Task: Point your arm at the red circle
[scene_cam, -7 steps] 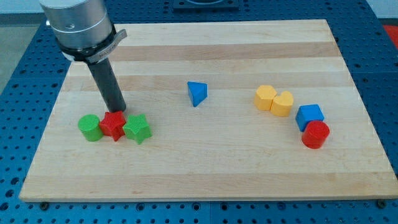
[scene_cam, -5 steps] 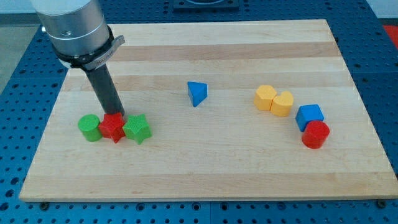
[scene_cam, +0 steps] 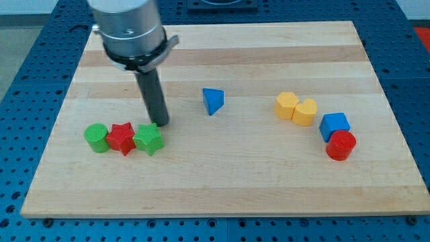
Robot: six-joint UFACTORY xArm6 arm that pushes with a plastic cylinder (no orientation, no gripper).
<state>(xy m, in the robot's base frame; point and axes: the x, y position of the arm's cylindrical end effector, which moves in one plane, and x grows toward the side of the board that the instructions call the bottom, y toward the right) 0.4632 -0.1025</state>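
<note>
The red circle point(scene_cam: 340, 144) is a red cylinder at the view's right, touching the blue cube point(scene_cam: 334, 126) just above it. My tip point(scene_cam: 160, 123) stands at the view's left, just above and to the right of the green star point(scene_cam: 148, 140), far to the left of the red circle. The red star point(scene_cam: 121, 137) and the green cylinder point(scene_cam: 97, 138) sit in a row to the left of the green star.
A blue triangle point(scene_cam: 213, 101) lies near the middle of the wooden board point(scene_cam: 222, 181). A yellow hexagon point(scene_cam: 287, 105) and a yellow heart point(scene_cam: 304, 112) touch each other to the upper left of the blue cube.
My tip has moved to the right, from just above the red star to just above the green star's right side. The blocks have not moved.
</note>
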